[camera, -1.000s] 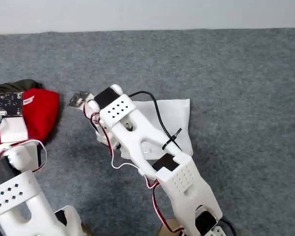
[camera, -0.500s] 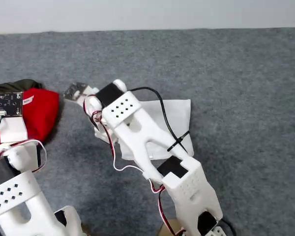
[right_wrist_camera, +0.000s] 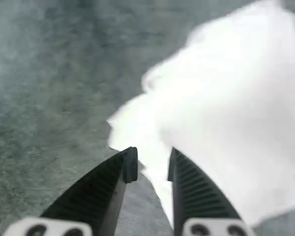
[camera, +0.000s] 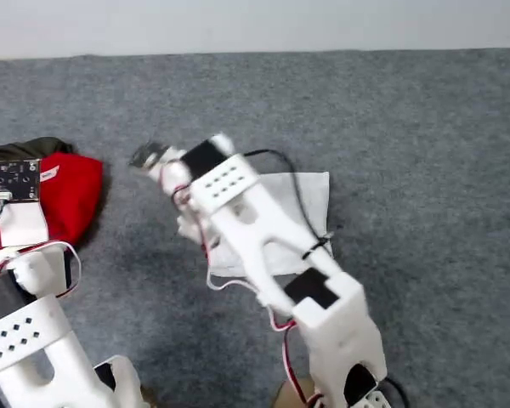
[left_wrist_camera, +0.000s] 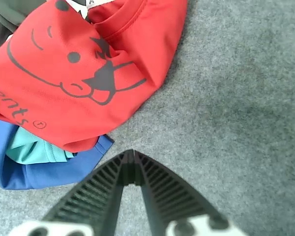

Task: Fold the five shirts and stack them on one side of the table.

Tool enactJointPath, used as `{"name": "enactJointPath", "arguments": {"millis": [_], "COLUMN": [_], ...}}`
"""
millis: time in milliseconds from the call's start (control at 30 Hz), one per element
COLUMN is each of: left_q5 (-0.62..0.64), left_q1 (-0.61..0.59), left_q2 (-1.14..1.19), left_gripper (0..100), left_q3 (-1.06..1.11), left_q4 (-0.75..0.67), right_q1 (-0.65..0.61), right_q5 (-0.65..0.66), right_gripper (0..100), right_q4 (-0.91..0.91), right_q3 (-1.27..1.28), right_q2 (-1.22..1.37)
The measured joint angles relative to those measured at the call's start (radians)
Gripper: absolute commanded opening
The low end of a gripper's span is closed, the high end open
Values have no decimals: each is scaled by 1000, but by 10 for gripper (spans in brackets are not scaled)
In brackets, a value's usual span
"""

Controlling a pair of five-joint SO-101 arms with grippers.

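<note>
well, the right hand [right_wrist_camera: 151,163] has moved in the last second. it pushed out a little toward the pile, then swung back the other way, and its arm turned with it. its fingers are a little apart and i see nothing held in them.

the white shirt [camera: 310,200] has hardly moved. its far corner sits on the same spot of the grey desk [camera: 408,127] as before. it lies just beside the right hand and partly under that arm. its rumpled edge comes right up to the fingertips. i cannot tell if it touches them.

the left hand [left_wrist_camera: 130,156] has not moved at all. its fingers are pressed together on nothing. the pile is just in front of it. the red shirt [left_wrist_camera: 88,73] is on top, with the blue shirt [left_wrist_camera: 49,174] and the teal shirt [left_wrist_camera: 32,150] under it. the dark green shirt [camera: 34,146] is at the far side of the pile.

so i think four shirts are done and the white one is the last. the swing did not bring it any closer to the pile. it looks folded small, but one edge is messy. it still needs a good grab and a trip over to the others.
</note>
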Motion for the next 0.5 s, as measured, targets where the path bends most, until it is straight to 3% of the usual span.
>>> {"name": "enactJointPath", "arguments": {"millis": [300, 500], "left_q5": [0, 0], "left_q1": [0, 0], "left_q2": [0, 0], "left_gripper": [5, 4], "left_q3": [0, 0], "left_q4": [0, 0], "right_q1": [170, 282], "right_q5": [-40, -216], "right_gripper": [9, 13], "right_q4": [0, 0], "right_q3": [204, 354], "right_q2": [-295, -399]}}
